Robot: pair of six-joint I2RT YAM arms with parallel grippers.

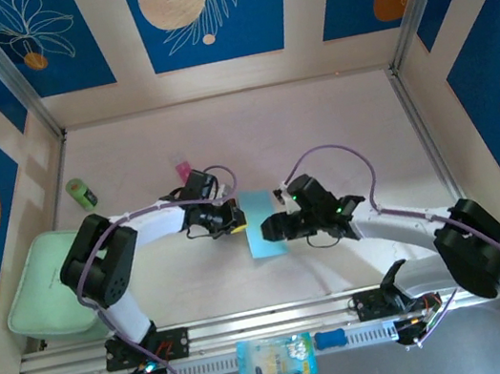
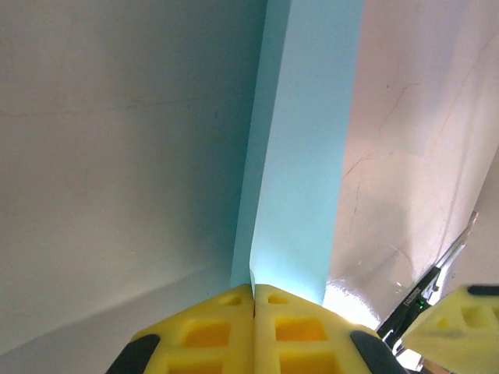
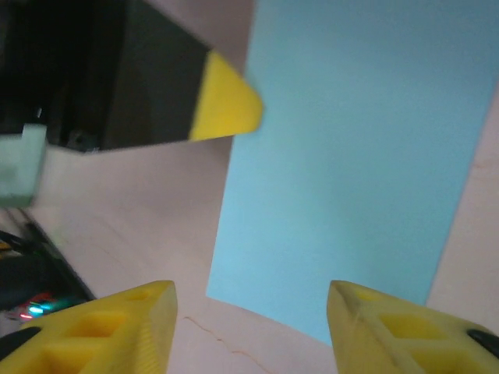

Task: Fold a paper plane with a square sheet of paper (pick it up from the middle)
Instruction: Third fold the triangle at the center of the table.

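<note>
Desk (image 1: pixel 317 127): pale, plain top. Items on it: square sheet of paper (image 1: pixel 263 231), lt blue, ctr; pink block (image 1: pixel 183 170), rear-left of ctr; green roll (image 1: pixel 82 193), far left; mint-green tray (image 1: pixel 40 287), left edge.

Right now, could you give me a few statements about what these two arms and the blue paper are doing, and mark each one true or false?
1. The left gripper is shut on an edge of the sheet of paper. True.
2. The right gripper is clamped shut. False: its jaws stand apart, with the paper lying ahead of them.
3. A pink block lies on the table beyond the left gripper. True.
4. The printed packet lies on the sheet. False: it lies at the near rail, between the arm bases.
5. The paper is already a pointed dart. False: it looks rectangular, with no pointed nose.
</note>
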